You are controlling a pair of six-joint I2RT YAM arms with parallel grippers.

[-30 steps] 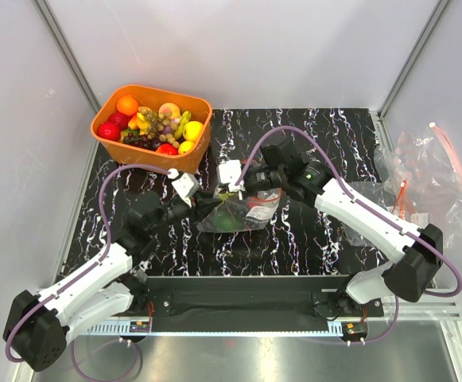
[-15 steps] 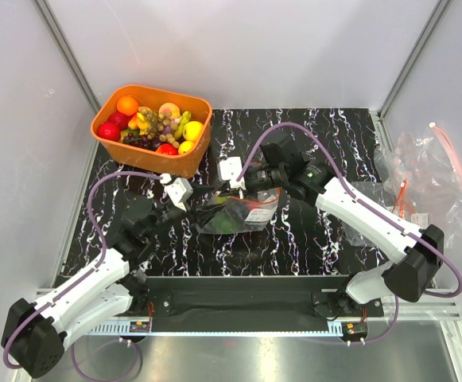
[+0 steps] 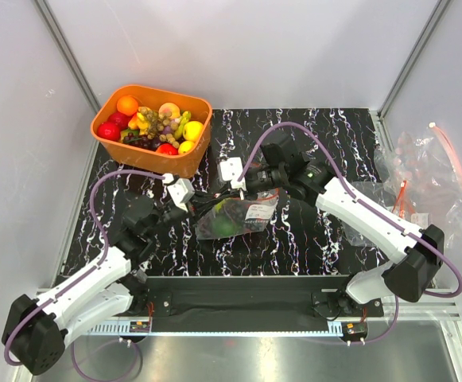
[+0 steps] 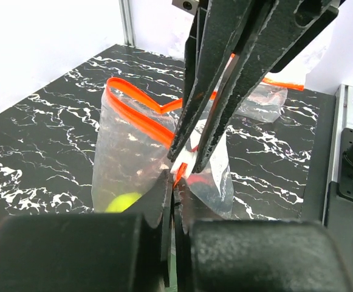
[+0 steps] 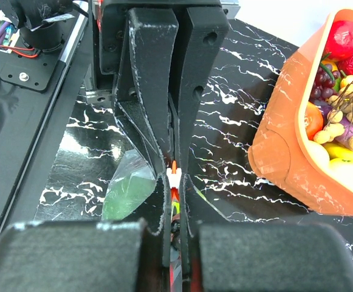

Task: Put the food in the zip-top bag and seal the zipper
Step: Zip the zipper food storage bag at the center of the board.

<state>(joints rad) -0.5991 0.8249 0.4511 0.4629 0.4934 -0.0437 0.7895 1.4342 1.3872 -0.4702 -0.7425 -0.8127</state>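
Pinching the zipper at one corner of the zip-top bag, the right claw is holding its fingers narrow on the small white-and-orange tab at the strip's end. The left claw is meeting it tip to tip from the opposite side, its fingers pressed together on the same orange end just below the right claw's tips. Beyond the left claw the rest of the zipper is standing unsealed, curving away in an open orange loop. The clear bag is sagging beneath both claws and hanging above the black marbled surface. Inside it, under the tips, a yellow-green piece is showing through the plastic, and from above a dark piece is lying beside it. Ahead of the right claw and off to its right, well apart from the bag, the orange basket is sitting at the surface's far corner. It is carrying more toy food: an orange, a red apple, a grape bunch and a yellow piece. Far behind the right claw, past its arm and off the surface's edge, a pile of spare clear bags is lying crumpled.
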